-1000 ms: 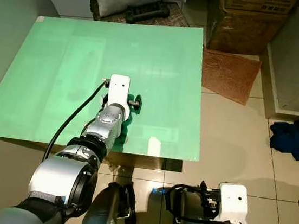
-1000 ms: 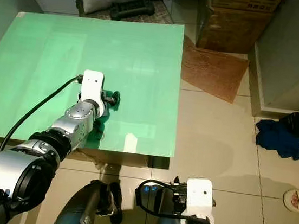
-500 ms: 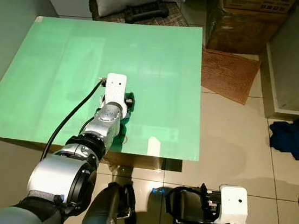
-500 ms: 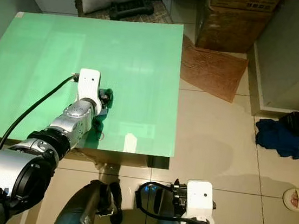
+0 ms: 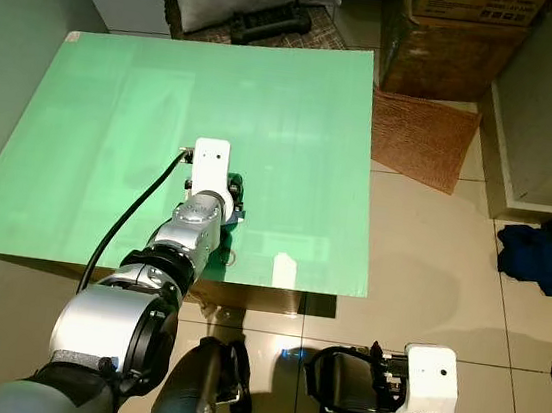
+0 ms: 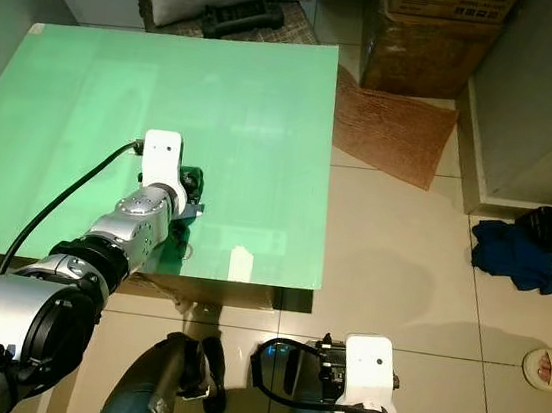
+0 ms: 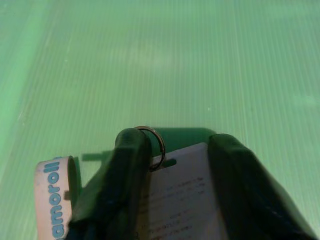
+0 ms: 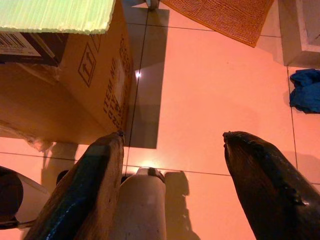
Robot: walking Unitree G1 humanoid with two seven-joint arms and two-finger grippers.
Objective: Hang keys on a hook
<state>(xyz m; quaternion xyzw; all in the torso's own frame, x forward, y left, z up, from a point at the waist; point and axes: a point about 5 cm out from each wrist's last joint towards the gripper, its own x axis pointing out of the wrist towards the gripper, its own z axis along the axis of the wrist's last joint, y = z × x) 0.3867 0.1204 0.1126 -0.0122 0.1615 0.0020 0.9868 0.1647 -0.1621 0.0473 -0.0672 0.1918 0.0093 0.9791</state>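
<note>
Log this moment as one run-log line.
left gripper: above green table, jaws around key tag and ring | right gripper: idle, open above floor

My head cameras look steeply down on the green table point(image 5: 268, 105); both share it. My left wrist camera sits close above it.

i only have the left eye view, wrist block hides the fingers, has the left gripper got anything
Observer: Yes. In the left wrist view a white printed tag sits between the left gripper fingers.
Operator: keys too
Observer: A metal key ring shows at the tag's hole, against one finger; no keys can be made out.
Operator: anything else there
Observer: A white wristband with blue lettering is beside that finger, above the green table.
Operator: right arm
Observer: The right gripper hangs open above the tiled floor.
</note>
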